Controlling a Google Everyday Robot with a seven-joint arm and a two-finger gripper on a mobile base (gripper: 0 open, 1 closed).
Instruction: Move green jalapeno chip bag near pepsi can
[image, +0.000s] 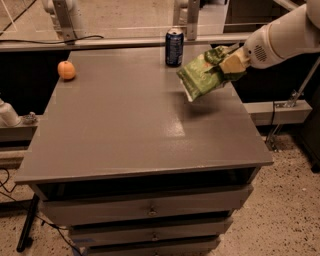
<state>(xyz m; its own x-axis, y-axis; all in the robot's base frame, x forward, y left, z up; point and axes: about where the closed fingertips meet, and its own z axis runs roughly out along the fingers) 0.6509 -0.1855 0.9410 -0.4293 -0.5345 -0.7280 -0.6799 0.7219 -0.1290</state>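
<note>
The green jalapeno chip bag (200, 76) hangs tilted in the air above the right back part of the grey table (125, 125). My gripper (227, 64) comes in from the right on a white arm and is shut on the bag's upper right end. The pepsi can (174, 47), dark blue with a silver rim, stands upright at the table's back edge, a short way left of and behind the bag. Bag and can do not touch.
A round orange fruit (66, 70) sits at the table's back left. A metal rail and posts (192, 17) run behind the table. Drawers (150, 210) front the table below. Speckled floor lies to the right.
</note>
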